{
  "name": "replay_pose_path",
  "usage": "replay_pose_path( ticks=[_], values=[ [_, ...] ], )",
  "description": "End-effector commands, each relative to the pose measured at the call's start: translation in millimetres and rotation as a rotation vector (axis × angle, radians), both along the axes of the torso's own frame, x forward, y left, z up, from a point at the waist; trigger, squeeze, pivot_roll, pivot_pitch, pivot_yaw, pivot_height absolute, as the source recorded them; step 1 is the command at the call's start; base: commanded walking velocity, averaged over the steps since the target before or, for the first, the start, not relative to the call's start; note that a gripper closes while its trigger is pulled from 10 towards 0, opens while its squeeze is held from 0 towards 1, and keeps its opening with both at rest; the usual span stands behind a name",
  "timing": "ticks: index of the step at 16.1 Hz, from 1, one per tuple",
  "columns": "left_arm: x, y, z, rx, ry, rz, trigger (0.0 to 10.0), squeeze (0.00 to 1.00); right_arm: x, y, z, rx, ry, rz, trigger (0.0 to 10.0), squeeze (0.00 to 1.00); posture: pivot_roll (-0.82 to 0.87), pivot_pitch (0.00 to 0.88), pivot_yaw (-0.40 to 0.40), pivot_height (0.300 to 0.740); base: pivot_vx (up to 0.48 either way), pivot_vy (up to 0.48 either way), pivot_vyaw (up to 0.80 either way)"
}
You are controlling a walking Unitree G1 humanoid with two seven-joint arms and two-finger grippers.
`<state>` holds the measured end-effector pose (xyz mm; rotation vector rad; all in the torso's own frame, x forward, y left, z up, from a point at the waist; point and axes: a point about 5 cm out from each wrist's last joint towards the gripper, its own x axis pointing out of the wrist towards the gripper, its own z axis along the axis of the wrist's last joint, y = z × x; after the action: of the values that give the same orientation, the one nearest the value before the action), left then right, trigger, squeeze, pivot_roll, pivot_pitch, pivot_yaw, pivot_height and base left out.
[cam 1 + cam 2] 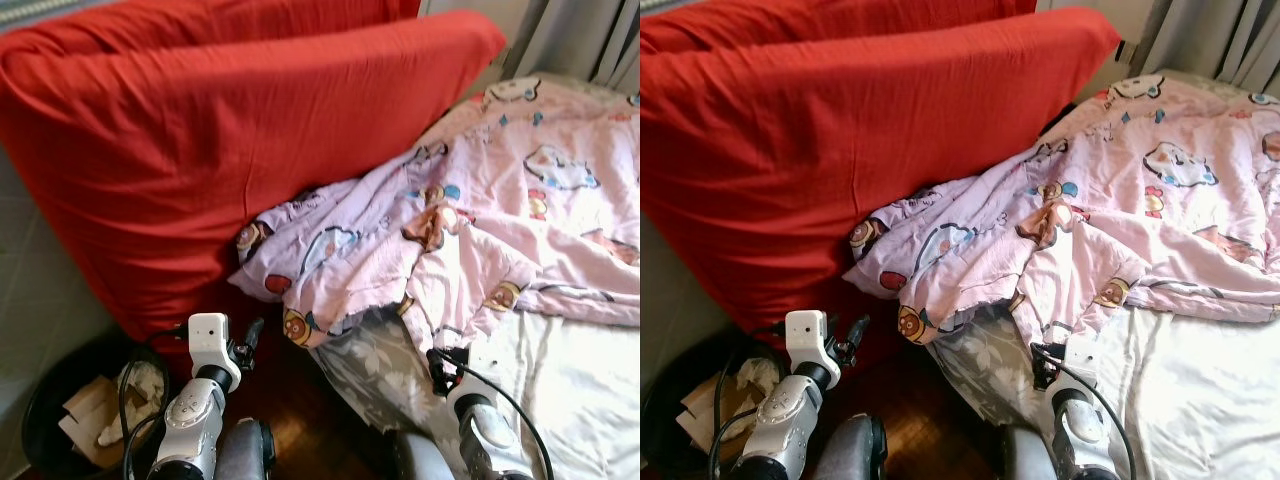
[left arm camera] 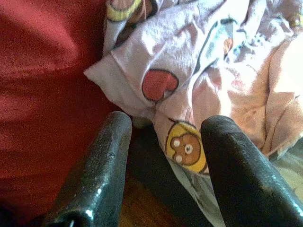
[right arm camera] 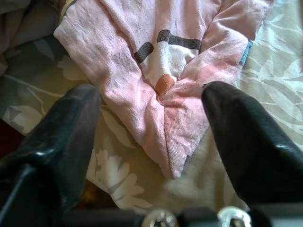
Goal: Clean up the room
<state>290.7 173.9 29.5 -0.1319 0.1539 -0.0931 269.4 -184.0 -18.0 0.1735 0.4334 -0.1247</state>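
A pink cartoon-print blanket lies rumpled on the bed against a red cushion. Wrist views show the left gripper and right gripper spread apart at its near edges. Near left, a black bin is cut off.

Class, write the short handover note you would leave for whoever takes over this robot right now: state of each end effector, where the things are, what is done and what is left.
Left end effector: open, holding nothing, aimed at the hanging edge of the pink quilt beside the red cushion.
Right end effector: open, holding nothing, just short of a pink quilt corner lying on the grey floral sheet.
Quilt is crumpled across the bed, spilling over its near edge. Black bin with paper scraps stands on the floor by the left arm.
Done: nothing gripped yet.
Left: probably grasp the quilt's edge and corner, then straighten it.
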Motion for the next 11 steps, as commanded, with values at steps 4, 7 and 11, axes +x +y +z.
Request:
replay_pose_path(
  ticks=[4, 7, 11],
  values=[
    [-5.4, 3.2, -1.2, 0.011, 0.01, -0.001, 10.0, 0.0, 4.8, -1.1, 1.6, -0.056, 0.035, 0.024, 10.0, 0.0, 0.1, 0.239, -0.003, 0.616, 0.0, 0.0, 0.0],
    [-13.2, 6.7, -0.6, 0.015, 0.002, 0.001, 10.0, 0.0, 6.0, -1.0, 2.9, -0.104, 0.032, 0.047, 10.0, 0.0, 0.11, 0.27, 0.002, 0.616, 0.0, 0.0, 0.0],
    [-23.8, 10.0, -0.6, 0.019, 0.008, 0.005, 10.0, 0.0, 9.5, -2.1, 5.1, -0.115, 0.039, 0.042, 10.0, 0.0, 0.13, 0.305, 0.004, 0.616, 0.0, 0.0, 0.0]
  ],
)
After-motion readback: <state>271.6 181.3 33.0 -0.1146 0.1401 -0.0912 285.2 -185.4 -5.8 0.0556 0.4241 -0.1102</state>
